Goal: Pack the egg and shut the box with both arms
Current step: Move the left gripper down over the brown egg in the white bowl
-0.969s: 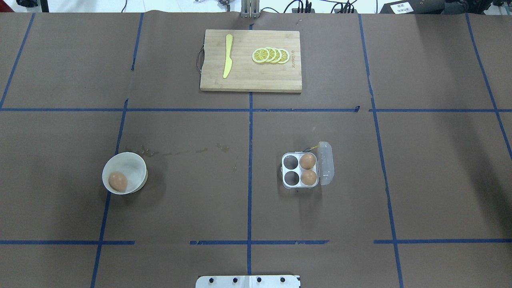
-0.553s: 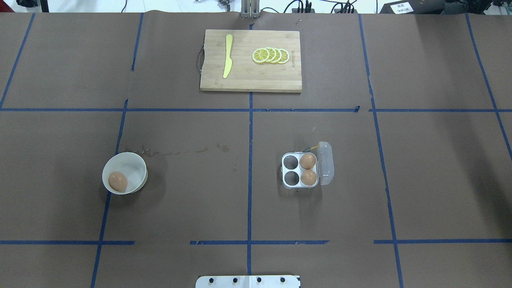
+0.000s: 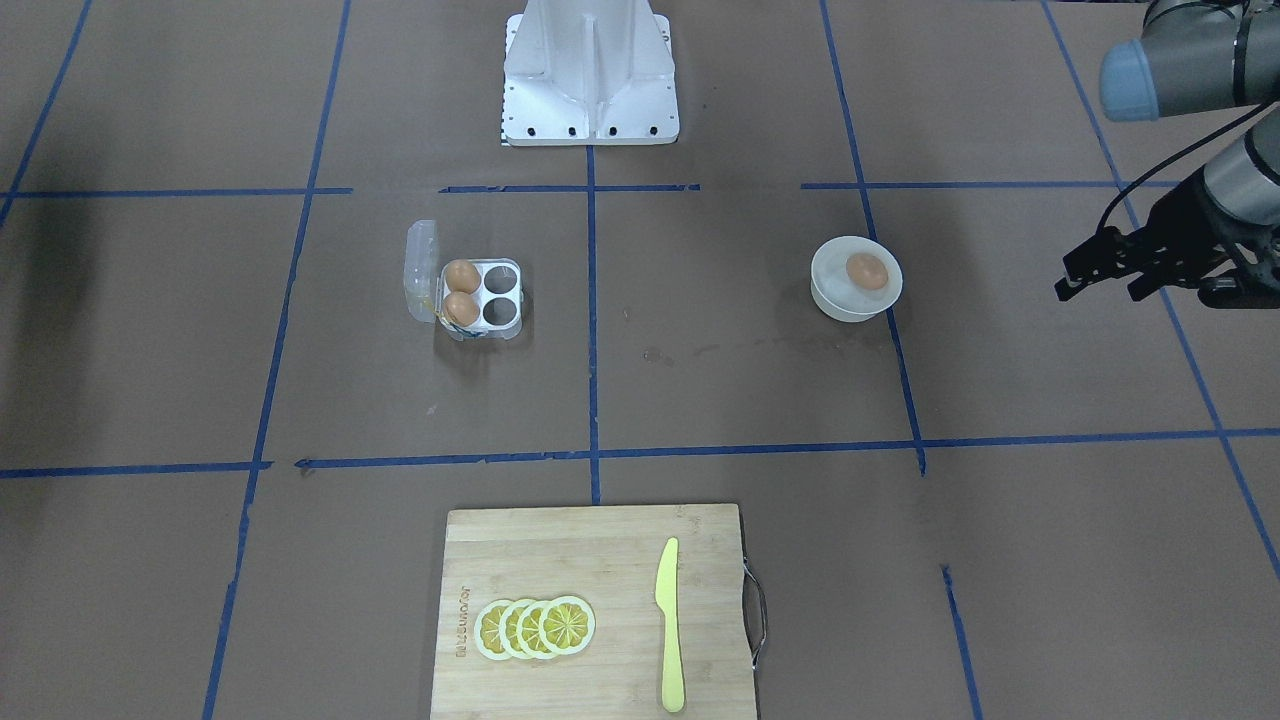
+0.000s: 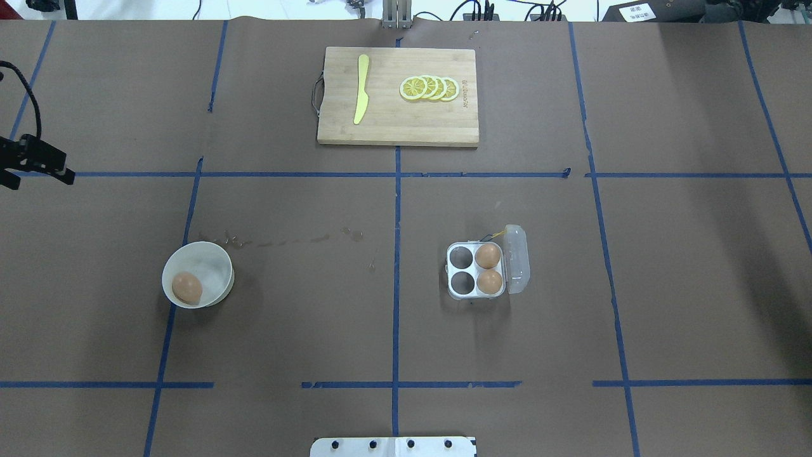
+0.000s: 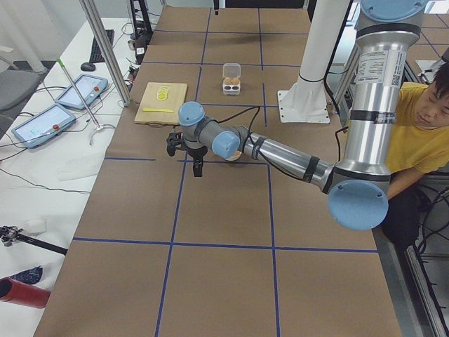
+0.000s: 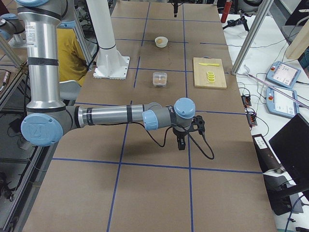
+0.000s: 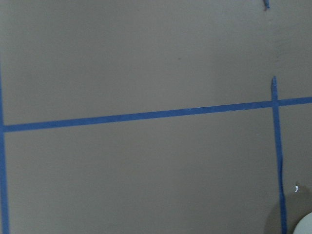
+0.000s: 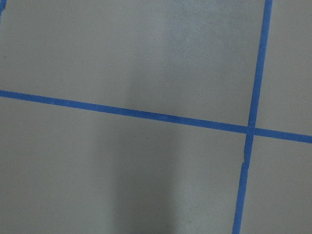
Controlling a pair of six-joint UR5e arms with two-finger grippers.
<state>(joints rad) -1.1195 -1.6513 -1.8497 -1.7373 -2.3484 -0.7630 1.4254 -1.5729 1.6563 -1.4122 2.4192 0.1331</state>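
One orange-brown egg (image 4: 186,287) lies in a round white bowl (image 4: 212,257) on the left half of the table, also in the front view (image 3: 866,271). The clear carton (image 4: 461,271) stands right of centre, its lid (image 4: 517,259) open to the right. Two more eggs (image 4: 487,256) fill its right cups and the two left cups are empty. My left gripper (image 4: 37,178) hovers open and empty at the far left edge, well away from the bowl; it also shows in the front view (image 3: 1098,292). My right gripper (image 6: 181,145) shows only in the two side views, open and empty.
A wooden cutting board (image 4: 438,127) at the far middle carries lemon slices (image 4: 429,87) and a yellow knife (image 4: 361,89). The white robot base (image 4: 393,447) sits at the near edge. A person in yellow (image 5: 421,119) sits beside the base.
My left gripper has come into the overhead view at the left edge; it was out of view before. The eggs, bowl and carton have not moved.
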